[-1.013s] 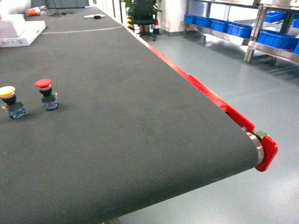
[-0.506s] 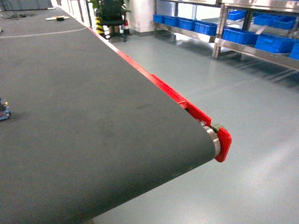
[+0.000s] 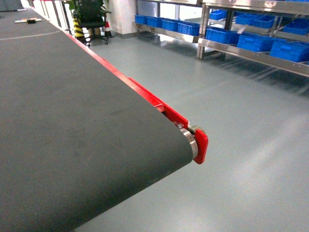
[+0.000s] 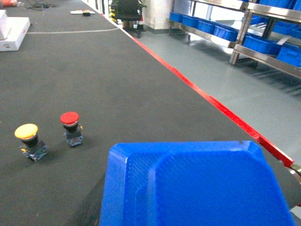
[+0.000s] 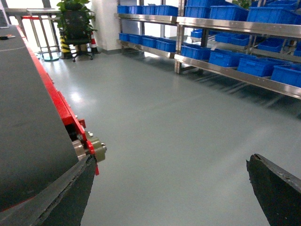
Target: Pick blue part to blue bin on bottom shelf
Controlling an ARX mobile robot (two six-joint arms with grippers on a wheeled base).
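1. While the head view shows the dark conveyor belt (image 3: 72,135) and its red end cap (image 3: 201,146), neither gripper appears there.
2. Left wrist view: a blue part (image 4: 197,186) fills the near bottom; can't tell if the left gripper is gripping it.
3. Right gripper (image 5: 169,193) is spread wide, holding nothing.
4. Blue bins (image 3: 256,42) sit far right on the bottom shelf (image 3: 251,55).
5. Yellow button (image 4: 28,139) and red button (image 4: 71,127) stand on the belt's left.
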